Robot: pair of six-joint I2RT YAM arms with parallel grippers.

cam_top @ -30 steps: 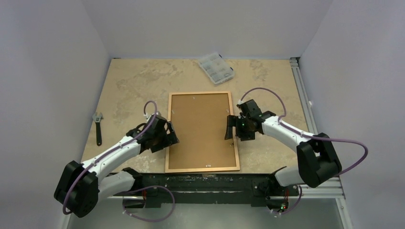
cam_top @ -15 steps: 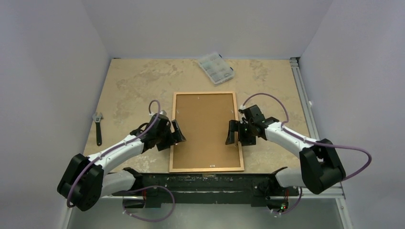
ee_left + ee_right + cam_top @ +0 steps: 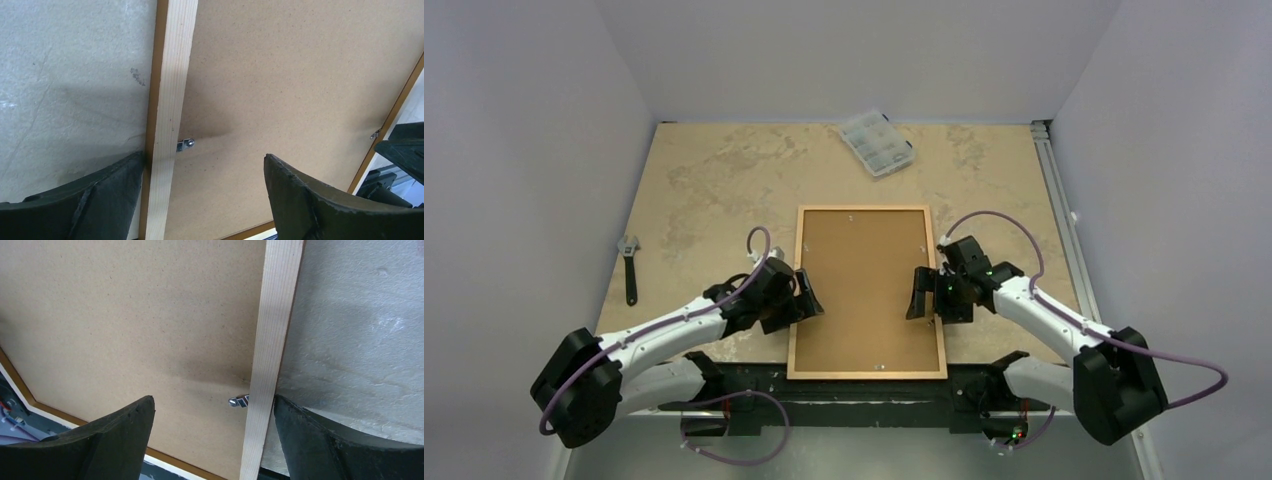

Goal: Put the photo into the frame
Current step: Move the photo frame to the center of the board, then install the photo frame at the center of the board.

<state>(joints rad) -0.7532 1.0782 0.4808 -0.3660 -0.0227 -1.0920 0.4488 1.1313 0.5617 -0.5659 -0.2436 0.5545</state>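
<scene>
Both pairs of jaws stand spread wide: the left jaws straddle the left long rail of the frame (image 3: 864,209), the right jaws straddle its right one. The frame lies back up on the near middle of the tabletop (image 3: 714,190), its long axis running away from the arm bases and its near short rail past the front edge. Pale wood rails border a brown backing board (image 3: 869,290). Bare tabletop flanks it, with a clear box (image 3: 876,142) and a wrench (image 3: 629,268) well apart.
</scene>
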